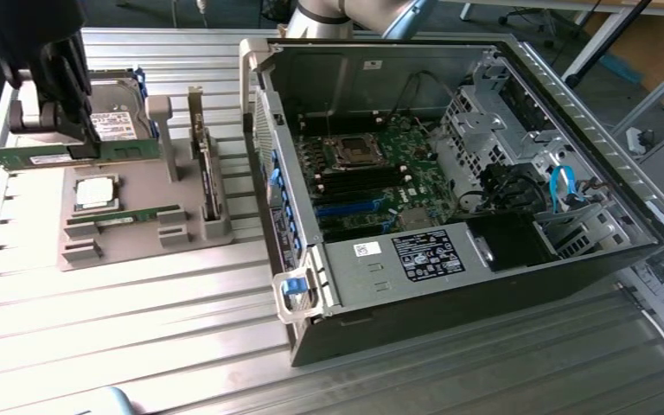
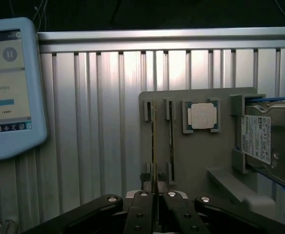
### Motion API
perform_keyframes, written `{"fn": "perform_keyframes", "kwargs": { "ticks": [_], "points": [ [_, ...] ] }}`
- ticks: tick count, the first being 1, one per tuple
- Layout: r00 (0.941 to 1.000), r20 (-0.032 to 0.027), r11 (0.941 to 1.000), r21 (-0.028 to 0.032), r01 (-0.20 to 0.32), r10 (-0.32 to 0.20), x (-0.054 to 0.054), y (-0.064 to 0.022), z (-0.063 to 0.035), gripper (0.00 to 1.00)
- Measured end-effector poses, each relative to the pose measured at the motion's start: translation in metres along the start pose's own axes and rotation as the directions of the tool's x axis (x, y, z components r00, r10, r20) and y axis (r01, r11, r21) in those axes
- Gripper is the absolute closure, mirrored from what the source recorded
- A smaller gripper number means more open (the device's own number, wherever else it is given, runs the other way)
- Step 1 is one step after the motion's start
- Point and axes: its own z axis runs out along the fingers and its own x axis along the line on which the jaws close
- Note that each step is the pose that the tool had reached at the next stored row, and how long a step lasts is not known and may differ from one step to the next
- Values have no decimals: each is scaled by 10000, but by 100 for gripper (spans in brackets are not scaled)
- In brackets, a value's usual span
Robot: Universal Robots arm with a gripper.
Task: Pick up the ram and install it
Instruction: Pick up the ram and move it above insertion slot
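Observation:
The ram [image 1: 32, 157] is a long thin green stick, held level above the grey parts holder [image 1: 136, 246] at the exterior view's left. My gripper [image 1: 82, 149] is shut on it near its middle. In the wrist view the ram [image 2: 153, 146] shows edge-on, running out from between the black fingers of my gripper [image 2: 154, 207]. A second green stick [image 1: 124, 216] still lies in its slot on the holder, and appears beside the held one in the wrist view [image 2: 172, 141].
The open computer case [image 1: 309, 294] lies at the exterior view's right, its motherboard [image 1: 367, 173] exposed. On the holder sit a silver processor [image 2: 201, 116], a hard drive [image 2: 262, 139] and an upright expansion card [image 1: 205, 164]. A blue-framed tablet [image 2: 8, 87] rests on the ribbed metal table.

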Motion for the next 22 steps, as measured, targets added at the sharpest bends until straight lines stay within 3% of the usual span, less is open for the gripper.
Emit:
{"fn": "perform_keyframes", "kwargs": {
  "ticks": [22],
  "points": [
    [10000, 0, 10000, 0, 0, 0, 4, -2, -282, 87]
  ]
}}
